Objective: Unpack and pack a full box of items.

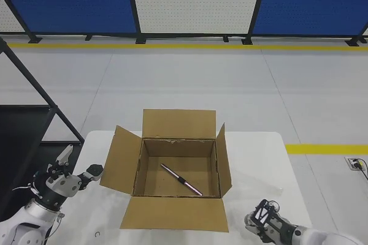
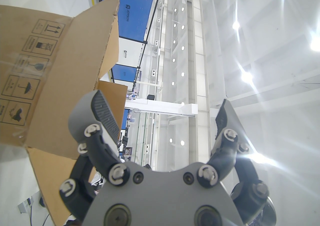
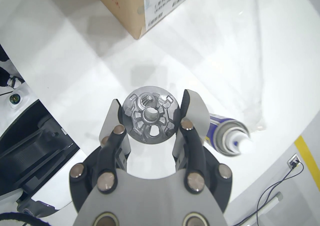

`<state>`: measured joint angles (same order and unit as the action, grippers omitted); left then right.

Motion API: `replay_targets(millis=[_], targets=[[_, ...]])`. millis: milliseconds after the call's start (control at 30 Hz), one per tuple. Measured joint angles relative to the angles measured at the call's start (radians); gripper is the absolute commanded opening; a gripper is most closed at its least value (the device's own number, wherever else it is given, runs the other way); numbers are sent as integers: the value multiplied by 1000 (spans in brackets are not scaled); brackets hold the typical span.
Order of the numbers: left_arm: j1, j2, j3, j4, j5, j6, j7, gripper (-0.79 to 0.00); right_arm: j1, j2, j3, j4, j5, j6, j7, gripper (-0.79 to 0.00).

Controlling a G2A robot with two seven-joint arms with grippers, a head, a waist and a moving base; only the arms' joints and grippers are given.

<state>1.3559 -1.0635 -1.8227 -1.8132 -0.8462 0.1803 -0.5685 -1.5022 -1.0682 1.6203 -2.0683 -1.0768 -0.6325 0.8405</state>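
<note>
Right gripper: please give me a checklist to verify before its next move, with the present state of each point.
1. Right gripper holds the metal disc between both fingers: ok.
2. Box flaps open: ok.
3. Room inside box, only a thin rod lies there: ok.
4. Clearance to spray can, close beside one finger: not ok.
5. Left gripper open, empty, outside the box: ok.
6. Disc lifted off the table: cannot tell.
</note>
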Motion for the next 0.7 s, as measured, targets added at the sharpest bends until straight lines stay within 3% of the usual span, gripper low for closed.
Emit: replay_targets(millis=[267, 400, 533, 700], targets=[[0, 0, 0, 0, 0, 0, 0, 0, -113, 8, 210, -283, 129, 88, -41, -785], [0, 0, 0, 0, 0, 0, 0, 0, -28, 16, 212, -282, 248, 45, -58, -785], [0, 0, 0, 0, 0, 0, 0, 0, 96, 24, 133, -282, 291, 73, -8, -785], [0, 0, 0, 0, 0, 0, 0, 0, 98, 24, 133, -282, 291, 69, -6, -785]])
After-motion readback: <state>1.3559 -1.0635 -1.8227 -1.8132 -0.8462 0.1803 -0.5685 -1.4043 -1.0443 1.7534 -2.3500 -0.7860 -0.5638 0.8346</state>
